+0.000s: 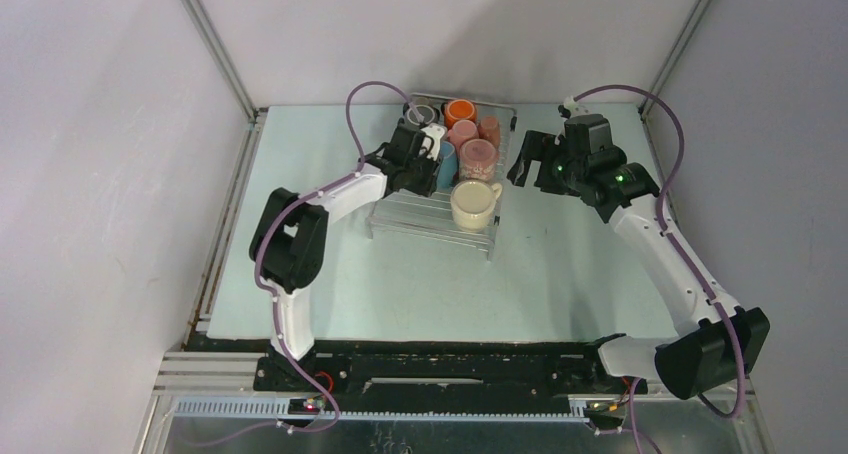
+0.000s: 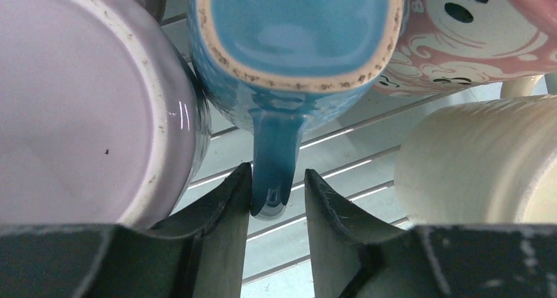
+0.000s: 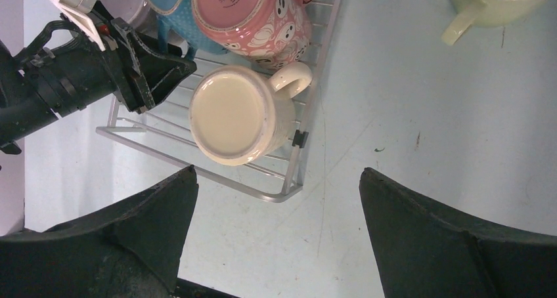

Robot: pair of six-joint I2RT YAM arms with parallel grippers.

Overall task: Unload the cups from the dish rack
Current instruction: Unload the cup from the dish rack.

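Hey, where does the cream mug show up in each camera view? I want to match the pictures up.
Top external: the cream mug sits at the near right corner of the dish rack, about mid-picture.
Left wrist: at the right edge, lower half; only part of it shows.
Right wrist: left of centre, handle toward the upper right.
Shared landmark: the pink patterned mug, next to it in all three.

Top cam sat high at the near edge, looking down over the whole table (image 1: 560, 274). Left wrist cam was v close on the blue mug (image 2: 295, 22), right wrist cam further back, facing down. All 3 shared the cream mug (image 3: 240, 114).
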